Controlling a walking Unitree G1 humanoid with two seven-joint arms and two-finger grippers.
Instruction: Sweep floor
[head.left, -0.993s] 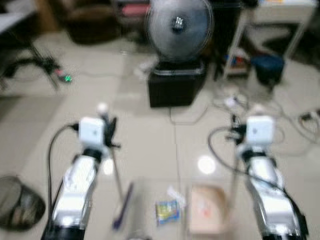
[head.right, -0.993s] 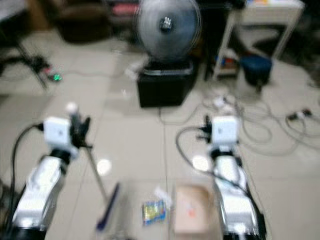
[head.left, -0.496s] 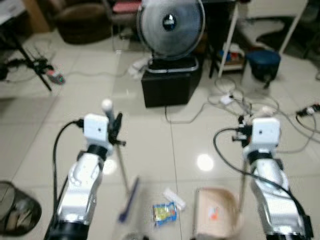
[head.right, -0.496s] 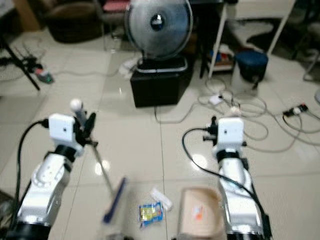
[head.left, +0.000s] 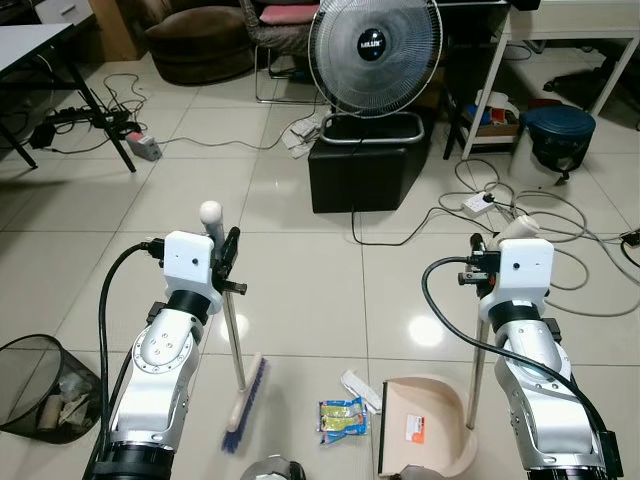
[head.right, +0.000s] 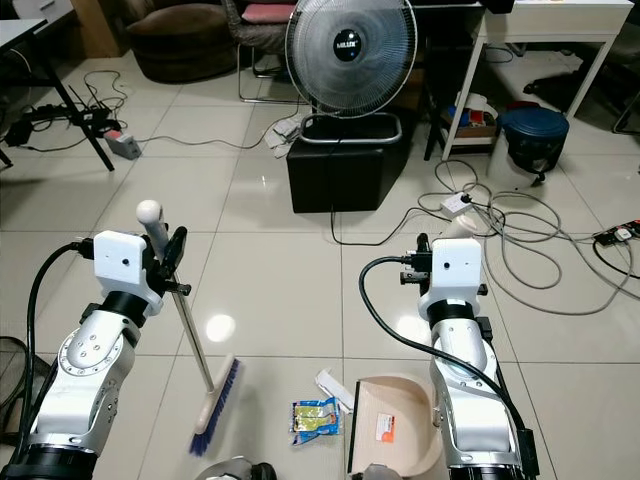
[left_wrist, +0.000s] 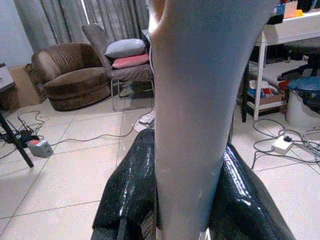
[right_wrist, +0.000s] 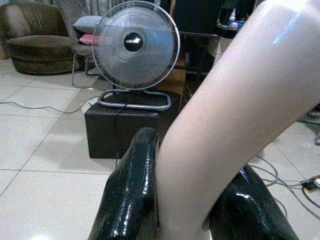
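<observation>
Broom (head.left: 243, 400) with bristles down on the tiled floor (head.left: 300, 260), handle clamped in the left claw (head.left: 228, 262). Beige dustpan (head.left: 425, 440) just right of a snack wrapper (head.left: 342, 419), its upright handle clamped in the right claw (right_wrist: 192, 200). Beyond, a fan (head.left: 375, 45) on a black box (head.left: 362, 175).

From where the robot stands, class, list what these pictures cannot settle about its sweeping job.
- Print on the blue-and-yellow wrapper: too small in the eye views.
- Round metal object by the robot: cut off by the bottom edge.
- Black mesh wastebasket: partly cut by the left eye view's edge.
- Floor near the left pincer: hidden by the pale broom handle.
</observation>
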